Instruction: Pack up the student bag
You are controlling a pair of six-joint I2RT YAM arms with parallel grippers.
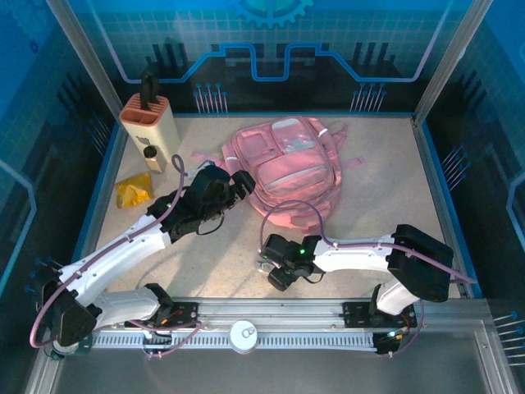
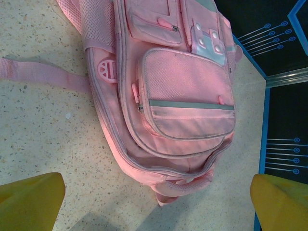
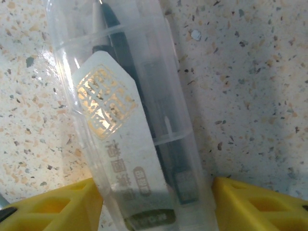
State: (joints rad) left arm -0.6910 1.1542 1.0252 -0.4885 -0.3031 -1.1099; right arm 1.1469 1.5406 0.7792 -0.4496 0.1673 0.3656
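The student bag [image 1: 287, 164] is a large pink backpack lying flat on the middle of the table, with its front pockets [image 2: 187, 96] facing up. My left gripper [image 1: 235, 185] hovers at the bag's near left corner. It is open, its yellow fingers [image 2: 33, 199] spread wide on either side of the bag's top handle [image 2: 185, 185]. My right gripper [image 1: 267, 263] is low on the table, in front of the bag. It is closing on a clear plastic pen case [image 3: 130, 120] with dark pens and a white label, which rests on the tabletop.
A beige holder with a black top [image 1: 150, 123] stands at the back left. A small yellow packet [image 1: 134, 190] lies in front of it. A blue rim [image 1: 443, 189] borders the speckled table. Pink straps [image 2: 43, 72] trail from the bag's left side.
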